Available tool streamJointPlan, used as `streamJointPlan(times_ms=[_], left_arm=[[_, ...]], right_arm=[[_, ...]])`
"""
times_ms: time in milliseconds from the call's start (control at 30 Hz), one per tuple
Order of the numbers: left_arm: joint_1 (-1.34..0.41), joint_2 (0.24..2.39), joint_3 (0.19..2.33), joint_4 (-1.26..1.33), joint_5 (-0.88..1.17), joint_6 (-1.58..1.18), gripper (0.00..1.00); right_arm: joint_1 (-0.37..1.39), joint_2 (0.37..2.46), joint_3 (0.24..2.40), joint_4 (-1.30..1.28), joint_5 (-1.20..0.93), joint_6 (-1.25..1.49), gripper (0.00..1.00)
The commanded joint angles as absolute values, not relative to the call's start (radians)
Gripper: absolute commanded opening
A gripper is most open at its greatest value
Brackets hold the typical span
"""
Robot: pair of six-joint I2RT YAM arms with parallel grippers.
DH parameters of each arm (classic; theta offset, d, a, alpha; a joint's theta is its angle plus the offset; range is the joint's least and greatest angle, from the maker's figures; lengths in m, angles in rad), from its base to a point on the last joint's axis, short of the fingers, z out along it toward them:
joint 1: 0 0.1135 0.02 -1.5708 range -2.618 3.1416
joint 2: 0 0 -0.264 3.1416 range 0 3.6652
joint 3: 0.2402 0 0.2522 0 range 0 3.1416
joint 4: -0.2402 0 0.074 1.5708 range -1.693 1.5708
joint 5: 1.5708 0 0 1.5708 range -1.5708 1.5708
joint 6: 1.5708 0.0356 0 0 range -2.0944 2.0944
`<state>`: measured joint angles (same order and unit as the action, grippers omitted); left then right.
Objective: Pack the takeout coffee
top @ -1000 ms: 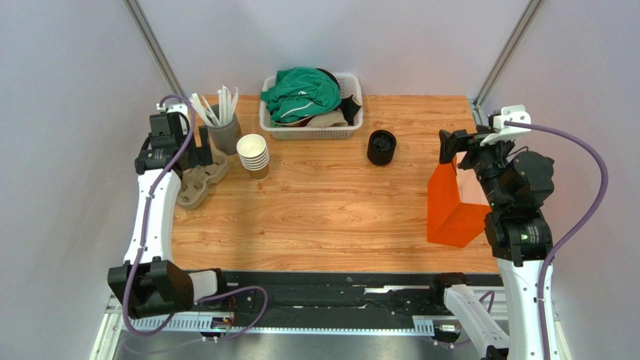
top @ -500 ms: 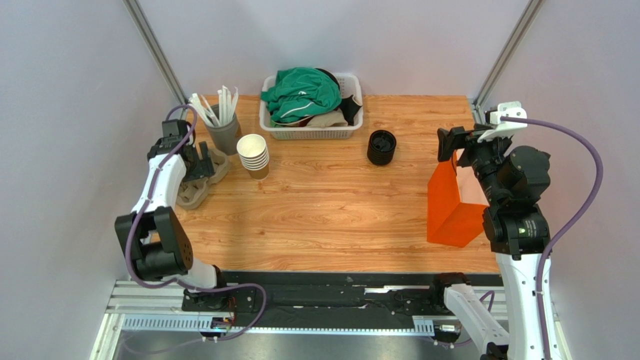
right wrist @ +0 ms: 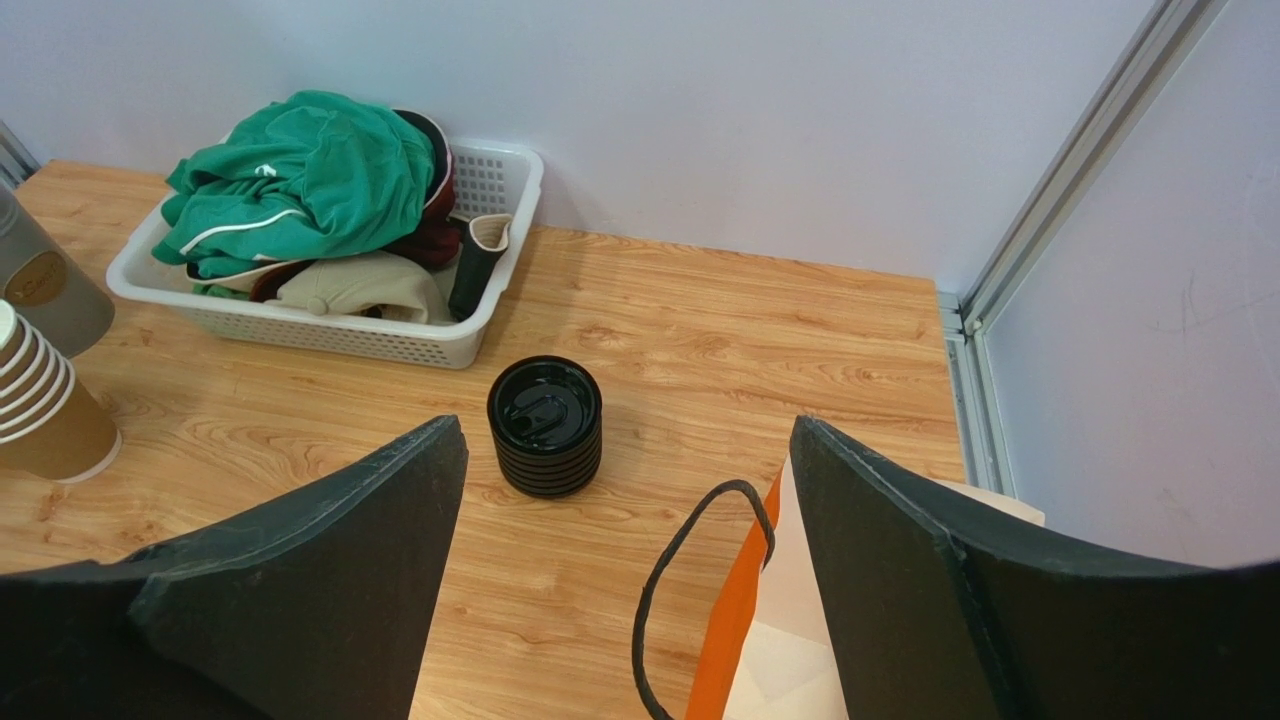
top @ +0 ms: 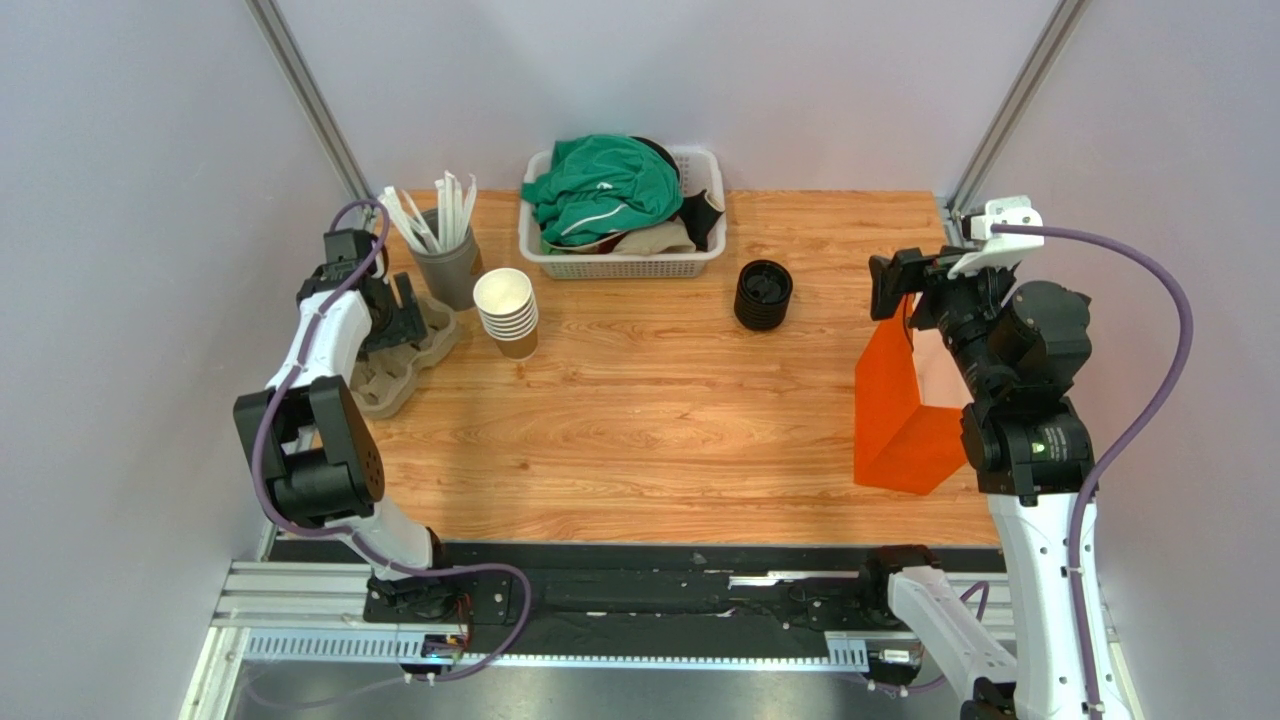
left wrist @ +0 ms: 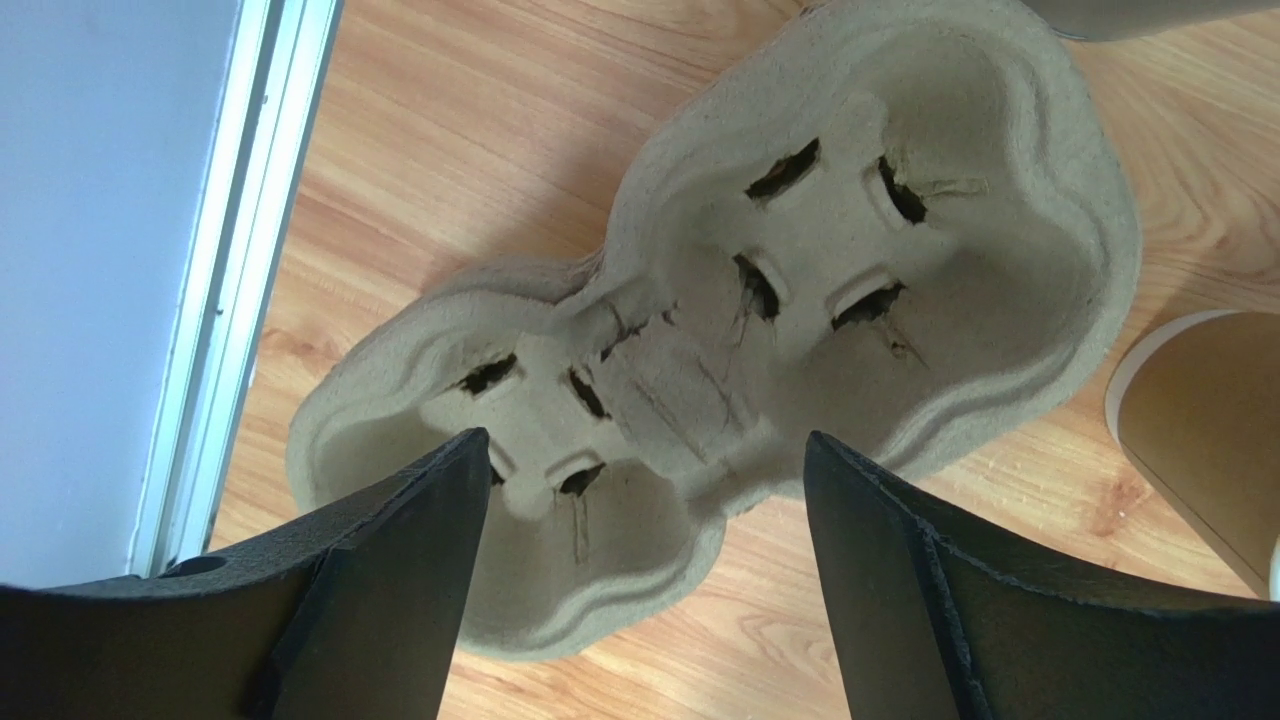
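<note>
Wood-grain table (top: pixel 661 420): lidded takeout coffee not made out in any view. Left pincer (left wrist: pixel 643 450) spread over pulp carrier (left wrist: pixel 902 195); right pincer (right wrist: pixel 624 435) spread above orange bag (top: pixel 897 413). Risk: thin carrier wall crushed or missed, carrier shoved into cup stack (top: pixel 507 308).

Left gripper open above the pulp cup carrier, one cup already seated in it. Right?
Not quite: the pulp cup carrier holds no cup, as the left wrist view shows. The left gripper is open above it.
</note>
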<state>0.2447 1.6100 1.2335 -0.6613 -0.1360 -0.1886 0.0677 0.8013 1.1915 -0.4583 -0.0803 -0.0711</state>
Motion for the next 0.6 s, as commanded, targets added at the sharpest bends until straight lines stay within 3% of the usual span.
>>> streamJointPlan(times_ms=[0, 467, 567], left_arm=[[0.25, 1.64, 1.264, -0.626, -0.111, -0.207, 0.84], [0.239, 1.706, 1.301, -0.607, -0.12, -0.198, 0.76], [0.238, 1.701, 1.298, -0.591, -0.129, -0.19, 0.65]], right_arm=[[0.064, 0.79, 1.215, -0.436, -0.104, -0.058, 0.85], [0.063, 0.793, 1.195, -0.439, -0.144, -0.054, 0.85], [0.067, 0.796, 1.184, -0.436, -0.146, -0.058, 0.85]])
